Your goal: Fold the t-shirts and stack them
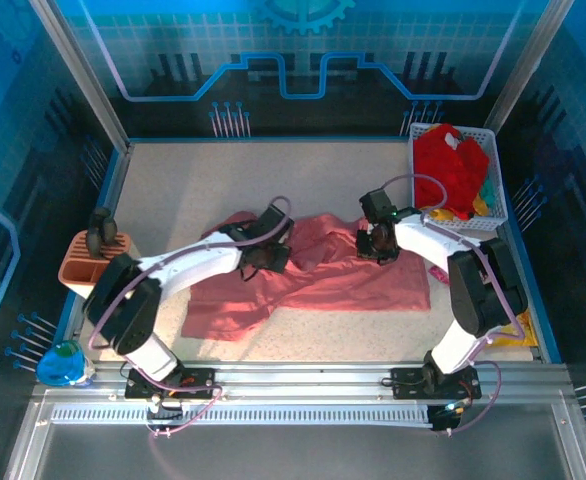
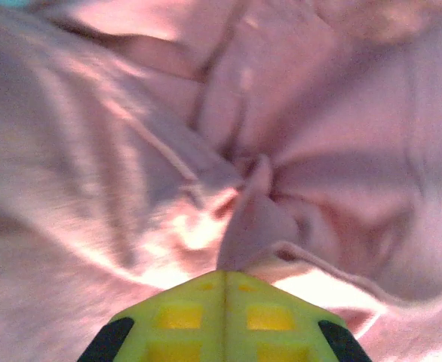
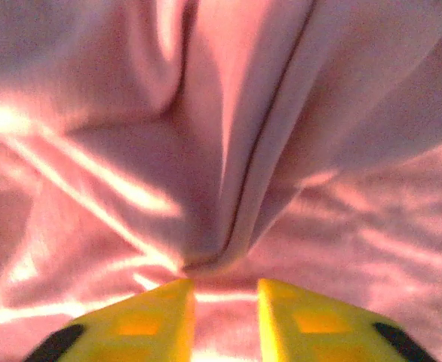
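While arms bend over pink t-shirt | left end effector pinches it | right end effector seemingly narrow

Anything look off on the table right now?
Salmon-pink cloth t-shirt lies bunched and skewed, not flat; left gripper pinches a puckered fold. Bright red t-shirt heaps above the white plastic basket's rim.

Matt, creased pink cloth t-shirt
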